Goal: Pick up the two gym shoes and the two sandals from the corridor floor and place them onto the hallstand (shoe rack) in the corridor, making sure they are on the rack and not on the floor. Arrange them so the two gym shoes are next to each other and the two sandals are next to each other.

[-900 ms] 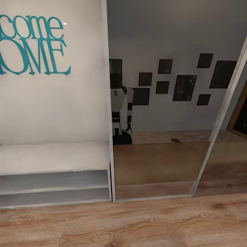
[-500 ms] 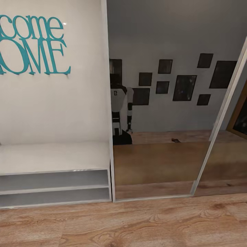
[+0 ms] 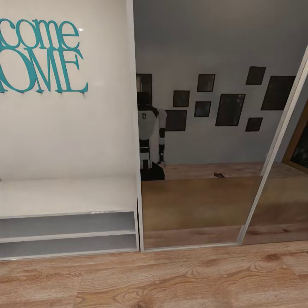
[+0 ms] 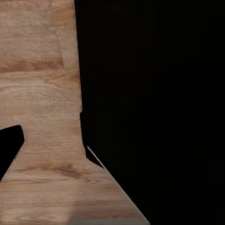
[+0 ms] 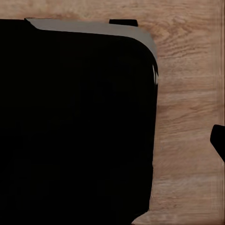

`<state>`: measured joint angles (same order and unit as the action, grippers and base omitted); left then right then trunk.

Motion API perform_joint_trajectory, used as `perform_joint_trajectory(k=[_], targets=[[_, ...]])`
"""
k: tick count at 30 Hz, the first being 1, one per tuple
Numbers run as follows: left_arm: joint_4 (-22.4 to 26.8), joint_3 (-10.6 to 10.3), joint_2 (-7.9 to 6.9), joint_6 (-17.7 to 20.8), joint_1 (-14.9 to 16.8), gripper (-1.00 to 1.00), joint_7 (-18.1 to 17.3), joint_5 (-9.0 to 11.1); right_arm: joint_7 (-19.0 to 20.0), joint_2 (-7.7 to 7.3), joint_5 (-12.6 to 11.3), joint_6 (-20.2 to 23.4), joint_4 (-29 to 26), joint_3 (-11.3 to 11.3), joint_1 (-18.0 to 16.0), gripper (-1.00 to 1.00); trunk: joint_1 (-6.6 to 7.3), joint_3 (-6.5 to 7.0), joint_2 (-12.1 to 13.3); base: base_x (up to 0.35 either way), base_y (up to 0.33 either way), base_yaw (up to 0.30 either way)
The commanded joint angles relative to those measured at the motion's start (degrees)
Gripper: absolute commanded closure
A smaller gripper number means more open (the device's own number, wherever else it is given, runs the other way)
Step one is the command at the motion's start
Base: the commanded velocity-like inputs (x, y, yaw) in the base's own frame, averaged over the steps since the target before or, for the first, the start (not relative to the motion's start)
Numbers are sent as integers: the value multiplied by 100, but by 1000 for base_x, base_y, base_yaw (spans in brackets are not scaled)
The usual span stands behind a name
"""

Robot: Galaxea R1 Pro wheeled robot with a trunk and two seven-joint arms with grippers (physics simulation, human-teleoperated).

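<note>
Left hand: a dark wedge, perhaps part of it, pokes into the left wrist view above the floor [image 4: 42,84]; I cannot tell whether it is released or clenched.
Right hand: only a dark tip at the edge of the right wrist view may belong to it; I cannot tell its state either. A large black body with a pale rounded rim blocks most of that view.
Shoes and sandals: none on the visible floor. A small dark speck [image 3: 219,175] lies on the reflected floor in the mirror door [image 3: 196,128]; too small to name.
Shoe rack [image 3: 64,196]: on the left, against the wall, standing on the floor, with its bench top and the two low shelves all bare.
Step in hand: looks like searching, with nothing yet gathered. To do it well, the robot probably needs to turn away from the rack, since the mirror suggests the footwear may lie behind it. Then it should drop the head view to the floor before reaching.
Rack material: smooth white panels, flat wide surface, square edges, shallow shelf openings that would call for a low, level entry.
Back panel: plain white, carrying raised teal lettering [image 3: 40,55].
Mirror door: glossy, framed by thin pale metal rails; it reflects the robot [image 3: 150,141], a grey wall and dark picture frames.
Floor: light brown planks with strong grain, matte and flat.
</note>
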<state>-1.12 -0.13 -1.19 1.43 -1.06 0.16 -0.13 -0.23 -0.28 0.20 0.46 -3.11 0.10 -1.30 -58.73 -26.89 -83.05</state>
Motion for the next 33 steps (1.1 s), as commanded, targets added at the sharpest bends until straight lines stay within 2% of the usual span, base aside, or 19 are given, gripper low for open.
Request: perform_joint_trajectory(k=[1,9,16,23,33], targets=[[28,-2,-17,15,0,-100,2,0,-3,-29,1,5,-36,1,-1,-100,0,-4,-2,0,0,0],[267,-2,-127,-48,34,-100,8,-1,-4,-140,-2,4,-294,-4,-1,-100,0,-4,-2,0,0,0],[493,3,-294,-273,59,-100,10,-13,-4,-258,-3,-133,-521,-23,-1,-100,0,-4,-2,0,0,0],[719,14,-332,-497,92,-100,10,-6,-4,-270,-12,-358,-747,-39,-1,-100,0,-4,-2,0,0,0],[1045,-30,-284,-819,409,-100,7,-28,38,-270,-26,-679,-1070,-45,-1,-100,0,-4,-2,0,0,0]])
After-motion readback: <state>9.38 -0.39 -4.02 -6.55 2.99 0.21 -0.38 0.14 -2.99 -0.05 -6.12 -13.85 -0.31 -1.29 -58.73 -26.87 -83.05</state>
